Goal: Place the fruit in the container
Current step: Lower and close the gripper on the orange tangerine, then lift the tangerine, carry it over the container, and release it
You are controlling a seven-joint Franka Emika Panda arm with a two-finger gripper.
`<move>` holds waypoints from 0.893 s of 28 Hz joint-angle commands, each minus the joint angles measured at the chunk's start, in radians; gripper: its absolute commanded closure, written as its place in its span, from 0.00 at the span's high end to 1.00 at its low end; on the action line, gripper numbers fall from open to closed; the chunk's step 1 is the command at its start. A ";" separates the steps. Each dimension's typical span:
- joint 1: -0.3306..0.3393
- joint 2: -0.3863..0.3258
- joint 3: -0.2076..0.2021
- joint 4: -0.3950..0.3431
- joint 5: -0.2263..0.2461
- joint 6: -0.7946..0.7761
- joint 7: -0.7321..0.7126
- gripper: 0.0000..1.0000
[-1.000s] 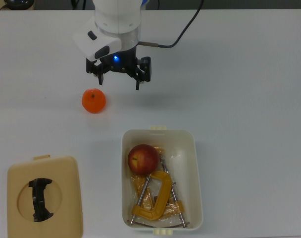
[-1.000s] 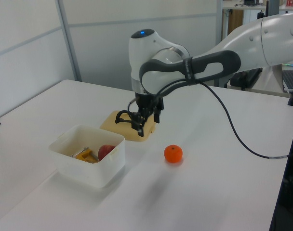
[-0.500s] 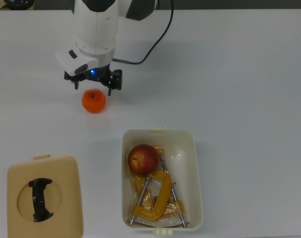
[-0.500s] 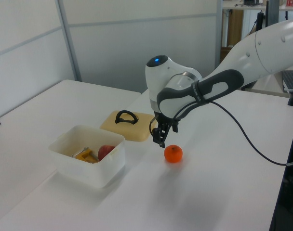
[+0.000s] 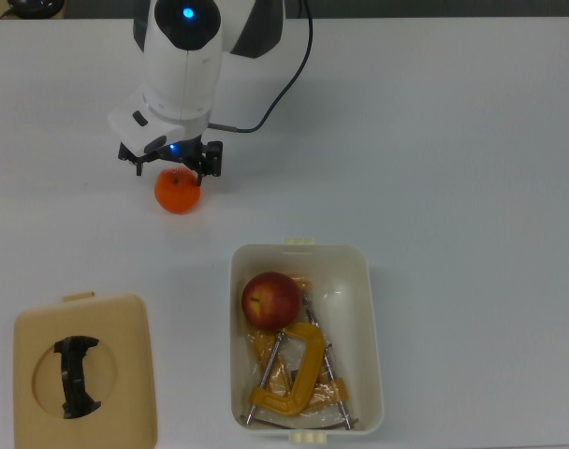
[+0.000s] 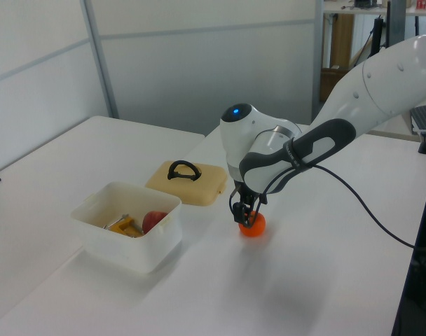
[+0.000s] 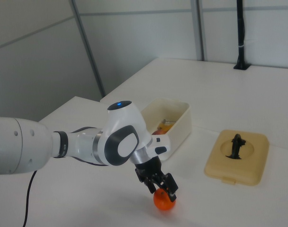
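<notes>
Now, jaws: spread apart, straddling the top of the tangerine (image 5: 177, 192), not clenched on it.
Gripper (image 5: 169, 168): low over the tangerine, pointing down at the white table (image 5: 453, 168).
Tangerine: on the table, well apart from the cream tub (image 5: 373, 318), beyond its short end.
Apple (image 5: 270, 299): inside the tub, beside a yellow C-clamp (image 5: 299, 374).
Tan lid (image 5: 125, 374): flat on the table beside the tub, black handle (image 5: 77, 376) up.
</notes>
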 commanded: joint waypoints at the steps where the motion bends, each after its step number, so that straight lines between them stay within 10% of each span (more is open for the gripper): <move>1: 0.005 0.025 -0.007 -0.018 -0.020 0.058 -0.010 1.00; 7: 0.005 0.070 -0.007 -0.018 -0.073 0.093 0.037 1.00; 10: 0.005 0.077 -0.005 -0.015 -0.110 0.099 0.088 0.64; 13: 0.005 0.070 -0.005 -0.003 -0.101 0.098 0.109 0.00; 18: 0.005 0.012 -0.007 0.034 -0.064 0.089 0.135 0.00; 25: 0.018 -0.079 -0.004 0.159 0.172 0.054 0.154 0.00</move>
